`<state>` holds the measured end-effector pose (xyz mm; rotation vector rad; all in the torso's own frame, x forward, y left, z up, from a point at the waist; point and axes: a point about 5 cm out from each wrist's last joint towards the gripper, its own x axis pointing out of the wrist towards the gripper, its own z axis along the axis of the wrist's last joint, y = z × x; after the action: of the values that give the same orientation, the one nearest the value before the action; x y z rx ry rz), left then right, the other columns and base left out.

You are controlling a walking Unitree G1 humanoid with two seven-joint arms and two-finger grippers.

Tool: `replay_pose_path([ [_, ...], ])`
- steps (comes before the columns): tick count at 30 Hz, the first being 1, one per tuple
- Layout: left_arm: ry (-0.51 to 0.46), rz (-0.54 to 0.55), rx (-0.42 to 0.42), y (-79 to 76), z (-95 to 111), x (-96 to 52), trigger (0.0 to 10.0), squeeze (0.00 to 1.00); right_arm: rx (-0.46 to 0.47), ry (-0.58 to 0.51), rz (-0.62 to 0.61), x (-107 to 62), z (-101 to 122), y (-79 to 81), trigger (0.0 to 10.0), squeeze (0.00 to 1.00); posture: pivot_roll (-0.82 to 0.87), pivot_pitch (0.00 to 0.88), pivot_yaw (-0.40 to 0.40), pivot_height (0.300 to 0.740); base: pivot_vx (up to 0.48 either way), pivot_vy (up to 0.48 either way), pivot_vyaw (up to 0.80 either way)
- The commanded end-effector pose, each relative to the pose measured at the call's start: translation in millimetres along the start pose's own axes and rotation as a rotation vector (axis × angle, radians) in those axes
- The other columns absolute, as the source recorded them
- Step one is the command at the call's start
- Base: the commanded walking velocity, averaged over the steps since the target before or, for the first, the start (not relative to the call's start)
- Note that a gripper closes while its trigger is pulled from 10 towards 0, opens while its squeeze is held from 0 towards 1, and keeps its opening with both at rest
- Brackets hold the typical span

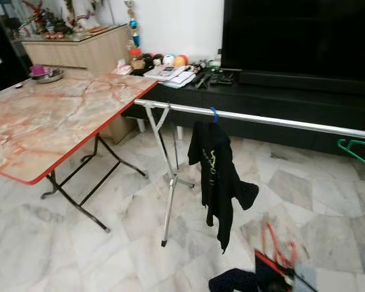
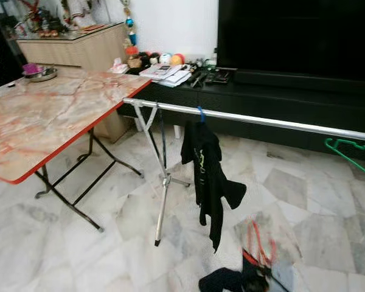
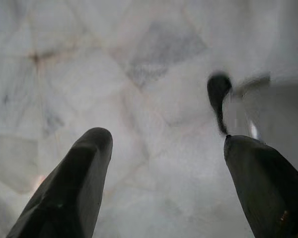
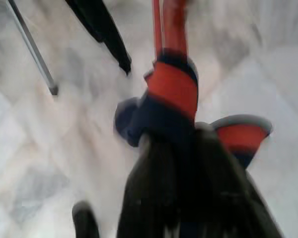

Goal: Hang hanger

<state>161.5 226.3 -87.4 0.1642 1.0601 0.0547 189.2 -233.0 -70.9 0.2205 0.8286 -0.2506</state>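
the right gripper [image 4: 188,163] is clamping a red hanger [image 4: 171,74] with a dark garment on it, carrying it low over the floor [image 1: 97,243], probably so it can go up onto the rail [image 1: 280,120]. the left gripper [image 3: 164,188] is hanging wide with nothing in it, pointing at the tiles. a black shirt [image 1: 216,176] is already hanging there on a blue hook, and a green hanger [image 1: 359,149] is getting cut off at the edge. the held one is blurring badly, so its hook is hard to make out.
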Motion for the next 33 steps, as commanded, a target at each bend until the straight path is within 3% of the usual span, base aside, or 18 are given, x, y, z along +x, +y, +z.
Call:
replay_pose_path([
  [1, -0.042, 0.028, -0.049, 2.1, 10.2, 0.8, 10.0, 0.0, 0.031, 0.025, 0.0, -1.1, -9.6, 4.6, 10.0, 0.0, -0.02, 0.0, 0.06, 0.74, 0.0, 0.0, 0.0],
  [3, -0.043, 0.042, -0.072, -0.3, 11.0, 1.2, 10.0, 0.0, 0.03, 0.033, -0.006, -3.3, -17.5, 3.9, 10.0, 0.0, -0.02, 0.0, 0.053, 0.74, 0.0, 0.0, 0.0],
  [7, -0.025, 0.023, -0.041, -6.4, 11.2, 1.9, 10.0, 0.0, 0.028, 0.083, -0.023, -8.2, -36.2, 4.1, 10.0, 0.0, -0.04, 0.0, 0.065, 0.74, 0.0, 0.0, 0.0],
  [12, -0.018, 0.015, -0.043, -8.2, 11.7, 2.2, 10.0, 0.0, 0.024, 0.111, -0.006, -10.0, -44.5, 8.1, 10.0, 0.0, -0.05, 0.0, 0.07, 0.74, 0.0, 0.0, -0.48],
  [19, -0.07, 0.017, -0.106, -12.8, 29.5, 3.8, 10.0, 0.0, -0.032, 0.087, -0.003, -7.0, -32.5, 4.2, 10.0, 0.0, -0.04, 0.0, 0.042, 0.74, 0.0, 0.0, -0.8],
  [24, -0.05, -0.013, -0.163, -16.2, 23.3, 3.6, 10.0, 0.0, -0.029, 0.076, -0.004, -5.6, -27.5, 4.5, 10.0, 0.0, -0.05, 0.0, 0.045, 0.74, 0.0, 0.0, -0.8],
  [28, -0.019, -0.031, -0.076, -18.1, 12.7, 2.7, 10.0, 0.0, -0.043, 0.079, 0.006, -5.2, -27.3, 6.3, 10.0, 0.0, -0.05, 0.0, 0.04, 0.74, 0.0, -0.24, -0.8],
  [33, -0.019, -0.017, -0.143, -17.4, 9.4, 2.4, 10.0, 0.0, -0.056, 0.094, 0.005, -6.8, -32.8, 5.8, 10.0, 0.0, -0.05, 0.0, 0.046, 0.74, 0.0, -0.288, -0.8],
])
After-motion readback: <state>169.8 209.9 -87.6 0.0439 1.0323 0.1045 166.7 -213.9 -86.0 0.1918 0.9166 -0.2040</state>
